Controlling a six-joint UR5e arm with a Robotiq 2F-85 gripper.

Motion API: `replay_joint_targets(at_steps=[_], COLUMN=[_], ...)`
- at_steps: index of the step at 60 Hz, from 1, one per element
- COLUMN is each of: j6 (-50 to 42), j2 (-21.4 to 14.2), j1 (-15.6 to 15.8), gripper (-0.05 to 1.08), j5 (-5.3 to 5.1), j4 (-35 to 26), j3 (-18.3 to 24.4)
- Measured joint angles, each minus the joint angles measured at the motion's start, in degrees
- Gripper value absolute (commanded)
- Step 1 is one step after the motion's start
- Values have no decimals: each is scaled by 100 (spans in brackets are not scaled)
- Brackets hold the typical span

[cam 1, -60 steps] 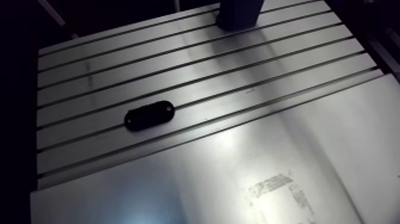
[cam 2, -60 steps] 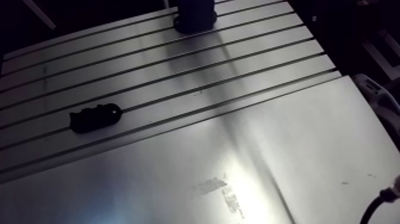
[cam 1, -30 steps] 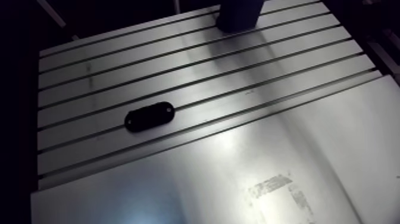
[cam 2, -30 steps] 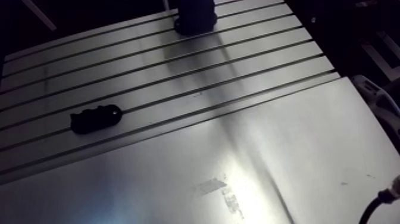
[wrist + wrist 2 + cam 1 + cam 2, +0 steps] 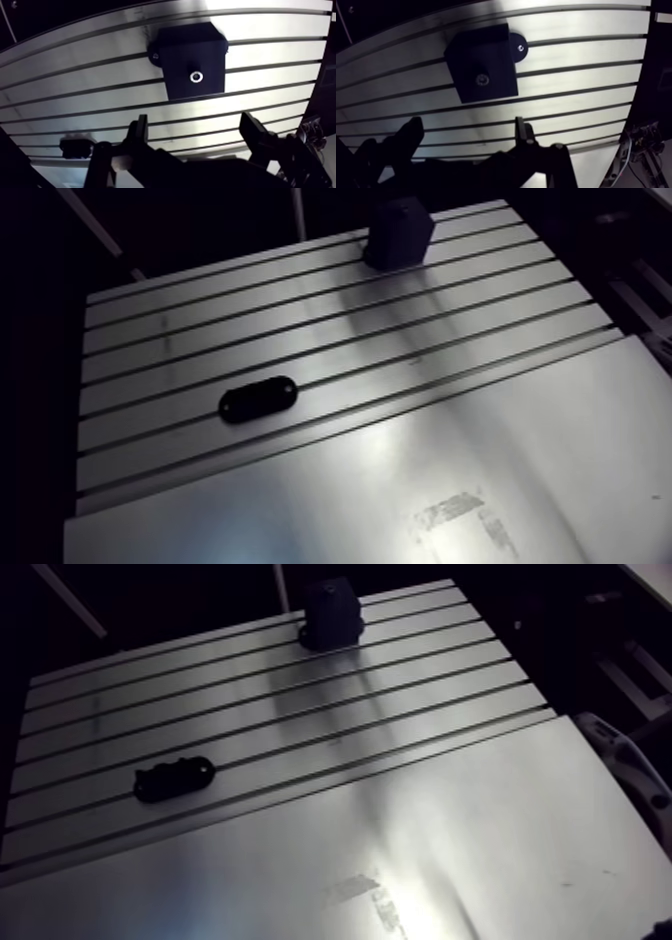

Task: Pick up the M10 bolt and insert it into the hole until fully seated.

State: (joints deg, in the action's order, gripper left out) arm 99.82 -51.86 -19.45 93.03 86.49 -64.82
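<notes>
A black block (image 5: 192,60) is fixed on the slotted aluminium table (image 5: 100,65), and it also shows at the table's far edge in the arm view as the block (image 5: 398,233). In the block's top face sits a small shiny round bolt head (image 5: 196,76), standing up out of it. My gripper (image 5: 196,131) hangs above the table, short of the block. It is open, its two dark fingers (image 5: 140,131) are wide apart, and nothing is between them. The gripper does not show in the arm view.
A small black oval plate (image 5: 258,399) lies on the slotted part of the table, left of the middle; the wrist view shows it beside one finger. A smooth metal sheet (image 5: 480,458) covers the near half of the table.
The whole arm view has shifted, so the camera moved. The block was cut off by the picture's edge before, and the block's top now shows.
</notes>
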Motion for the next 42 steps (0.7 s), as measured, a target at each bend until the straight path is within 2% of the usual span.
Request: replay_joint_targets(at_steps=[42], j6=[89], j2=[-1410], j1=[216], gripper=[0], j5=[-77], j4=[283], j3=[-949])
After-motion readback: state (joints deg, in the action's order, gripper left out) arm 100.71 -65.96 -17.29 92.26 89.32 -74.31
